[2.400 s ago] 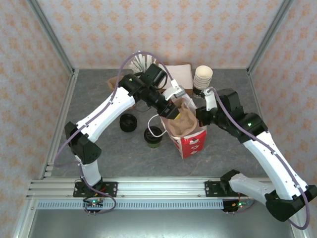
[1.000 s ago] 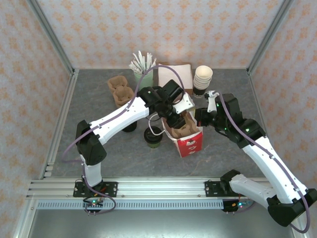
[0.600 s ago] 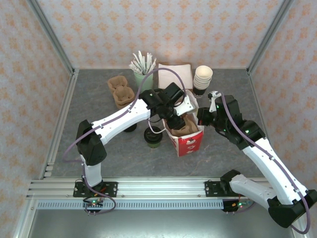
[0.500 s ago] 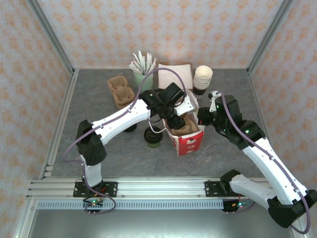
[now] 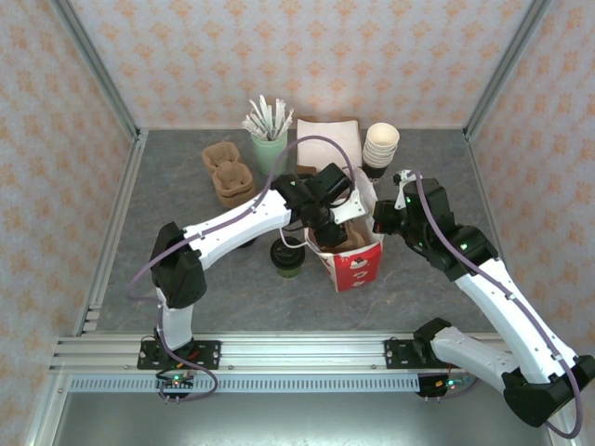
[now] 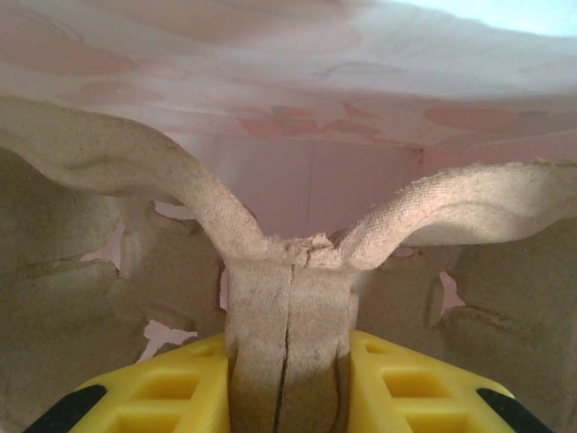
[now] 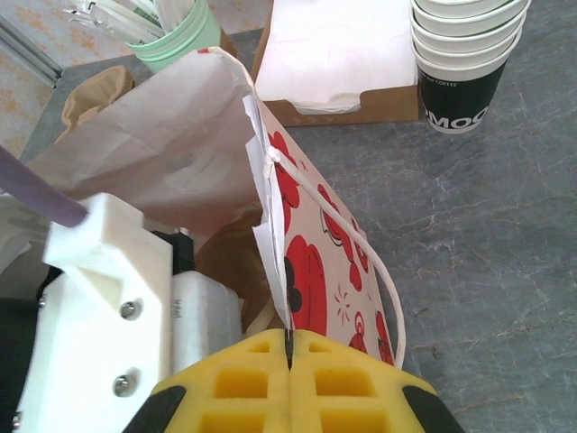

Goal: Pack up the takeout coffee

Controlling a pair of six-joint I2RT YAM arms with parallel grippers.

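Inside the red-and-white bag (image 5: 355, 268), my left pincer (image 6: 288, 383) is clamped on the middle ridge of a pulp cup carrier (image 6: 108, 171). Both of its yellow fingers (image 6: 153, 397) press against that ridge. At the bag's right rim, my right pincer (image 7: 288, 347) squeezes the paper wall flat between its tips. Behind the bag stands a stack of cream-rimmed cups (image 7: 464, 54). The takeout coffee (image 5: 288, 260) sits on the table (image 5: 186, 279) just left of the bag, outside it, upright with its black lid on.
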